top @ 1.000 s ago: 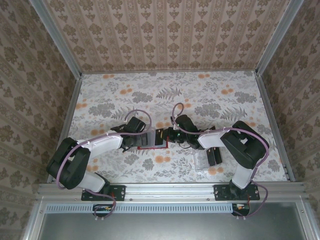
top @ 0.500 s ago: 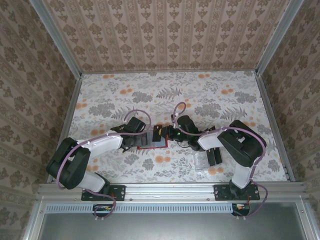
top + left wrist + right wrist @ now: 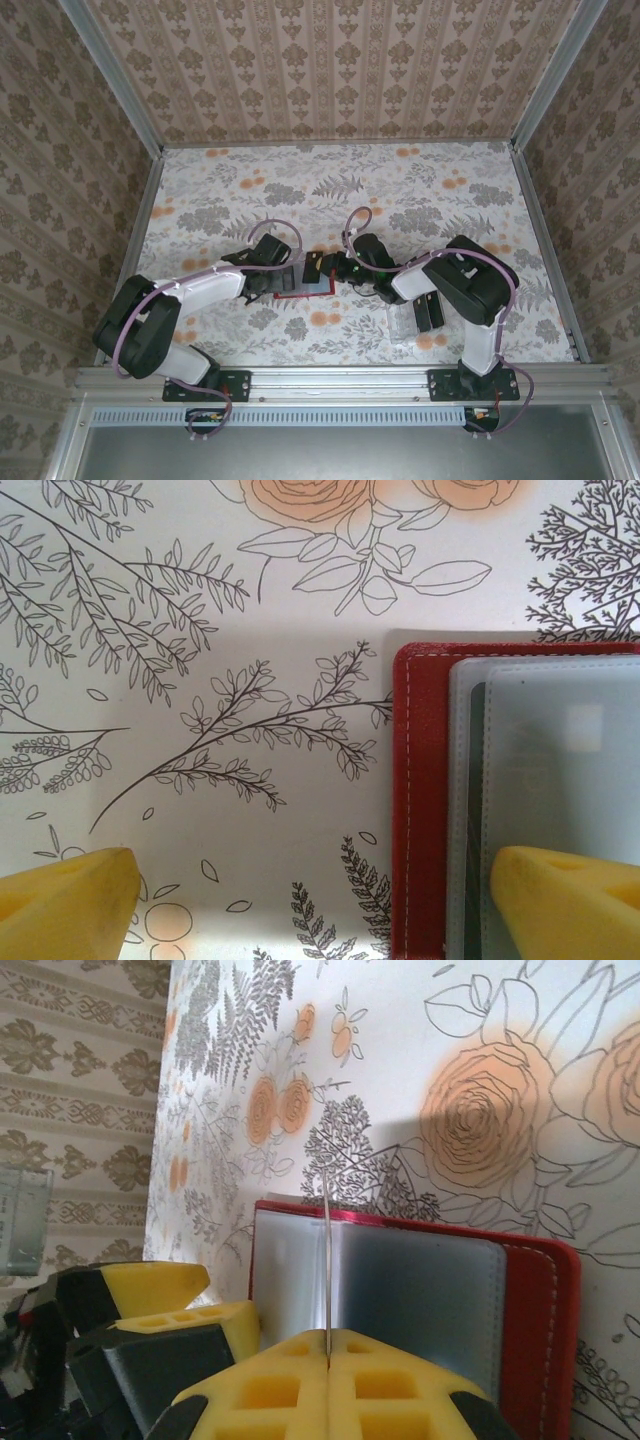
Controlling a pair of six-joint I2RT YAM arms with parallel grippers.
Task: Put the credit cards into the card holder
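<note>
The red card holder [image 3: 300,291] lies open on the table between the two grippers, its grey plastic sleeves [image 3: 550,770] facing up. My left gripper [image 3: 320,910] is open and straddles the holder's left edge [image 3: 420,800]; one yellow fingertip [image 3: 570,900] is over the sleeves, the other over bare table. My right gripper [image 3: 328,1350] is shut on one thin credit card [image 3: 327,1250], seen edge-on. The card is tilted, broad face up, over the holder's sleeves [image 3: 400,1280]. More black credit cards [image 3: 428,312] stand in a clear tray.
The clear slotted tray [image 3: 408,322] sits to the right of the holder, under the right arm. My left gripper's yellow fingers [image 3: 130,1290] sit close to the left of the held card. Patterned walls enclose the floral table [image 3: 400,190], with free room at the back.
The right gripper has carried the card a little toward the back, and the right arm's elbow has shifted left. The left gripper has stayed put.
</note>
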